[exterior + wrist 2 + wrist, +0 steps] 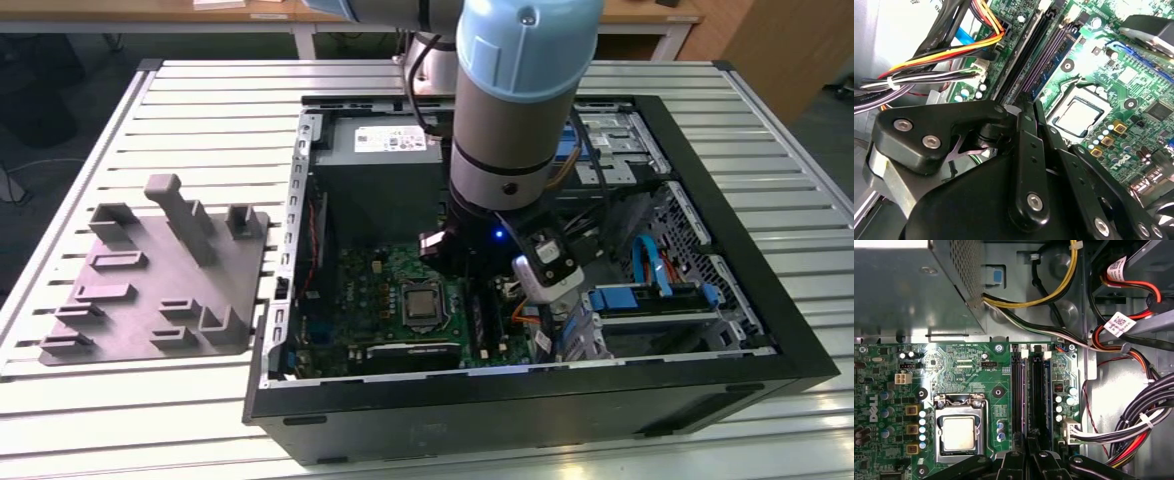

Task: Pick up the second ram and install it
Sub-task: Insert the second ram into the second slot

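My gripper is low inside the open computer case, over the memory slots of the green motherboard. In both wrist views the fingers are shut, and a long, thin dark strip runs out from between them along one slot. That strip is the second ram, standing on edge in line with the slot. The gripper sits over its near part. Another ram stick stands in the neighbouring slot. I cannot tell how deep the held strip sits.
The processor socket lies beside the slots. Cable bundles crowd the other side, close to the gripper. The grey power-supply box sits beyond the slots. A grey fixture plate rests on the slatted table on the exterior view's left.
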You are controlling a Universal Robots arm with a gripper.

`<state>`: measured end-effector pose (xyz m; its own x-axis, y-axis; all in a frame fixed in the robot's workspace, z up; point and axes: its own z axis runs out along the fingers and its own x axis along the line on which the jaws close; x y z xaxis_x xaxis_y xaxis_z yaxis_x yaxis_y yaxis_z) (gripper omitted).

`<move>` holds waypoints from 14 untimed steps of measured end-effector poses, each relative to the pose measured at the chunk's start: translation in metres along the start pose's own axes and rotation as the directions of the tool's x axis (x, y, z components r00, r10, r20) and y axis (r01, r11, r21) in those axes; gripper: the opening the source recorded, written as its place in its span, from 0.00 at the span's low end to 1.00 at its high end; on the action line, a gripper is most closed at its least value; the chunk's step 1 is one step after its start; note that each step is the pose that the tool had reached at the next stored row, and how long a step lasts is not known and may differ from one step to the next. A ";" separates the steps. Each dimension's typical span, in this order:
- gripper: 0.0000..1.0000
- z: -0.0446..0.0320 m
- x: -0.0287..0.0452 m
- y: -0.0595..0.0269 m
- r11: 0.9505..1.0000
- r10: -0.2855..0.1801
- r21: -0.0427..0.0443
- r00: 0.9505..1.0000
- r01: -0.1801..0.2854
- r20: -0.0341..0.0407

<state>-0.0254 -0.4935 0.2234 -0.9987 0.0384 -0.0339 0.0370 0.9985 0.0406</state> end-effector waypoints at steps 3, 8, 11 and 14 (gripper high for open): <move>0.14 0.0001 -0.0012 0.0000 1.000 0.000 0.001 1.000 0.000 -0.002; 0.14 0.0021 -0.0013 0.0000 1.000 0.000 0.005 1.000 0.000 -0.005; 0.14 0.0029 -0.0014 -0.0001 1.000 0.000 0.006 1.000 0.000 -0.006; 0.14 0.0036 -0.0018 0.0002 1.000 0.000 0.007 1.000 0.000 -0.007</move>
<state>-0.0235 -0.4932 0.2199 -0.9989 0.0384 -0.0269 0.0375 0.9987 0.0340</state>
